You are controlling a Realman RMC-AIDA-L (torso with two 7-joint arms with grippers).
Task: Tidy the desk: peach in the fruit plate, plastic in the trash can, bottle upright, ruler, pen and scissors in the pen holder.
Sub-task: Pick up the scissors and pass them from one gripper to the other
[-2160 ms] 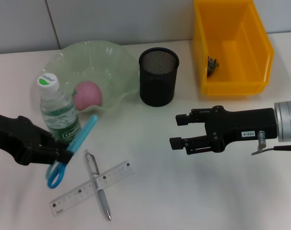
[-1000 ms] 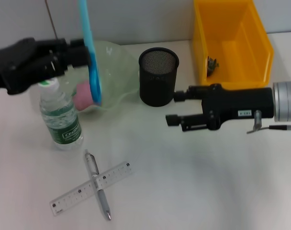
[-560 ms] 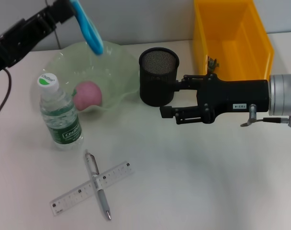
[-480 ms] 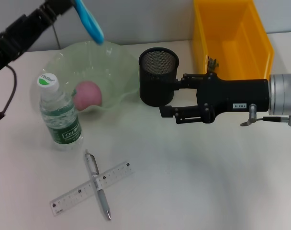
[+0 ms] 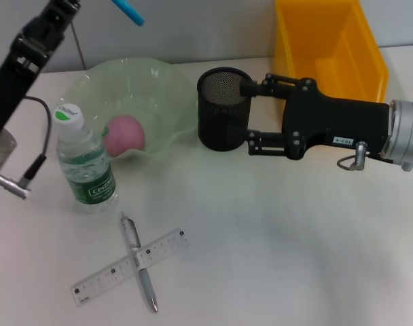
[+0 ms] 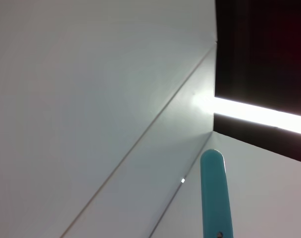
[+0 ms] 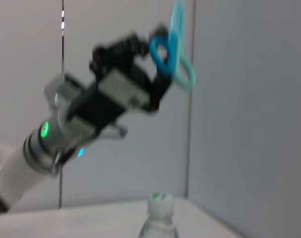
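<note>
The left gripper (image 7: 158, 59) is raised high above the desk at the far left, its fingers closed on the blue scissors (image 7: 174, 52), whose tip (image 5: 128, 11) shows above the green fruit plate (image 5: 162, 95) holding the peach (image 5: 125, 133). Below stand the upright bottle (image 5: 84, 163) and, nearer, the pen (image 5: 138, 261) crossed over the ruler (image 5: 128, 266). Right of these, the right gripper (image 5: 247, 112) sits spread apart, fingers raised by the right edge of the black pen holder (image 5: 220, 109), with the yellow bin (image 5: 329, 61) behind.
</note>
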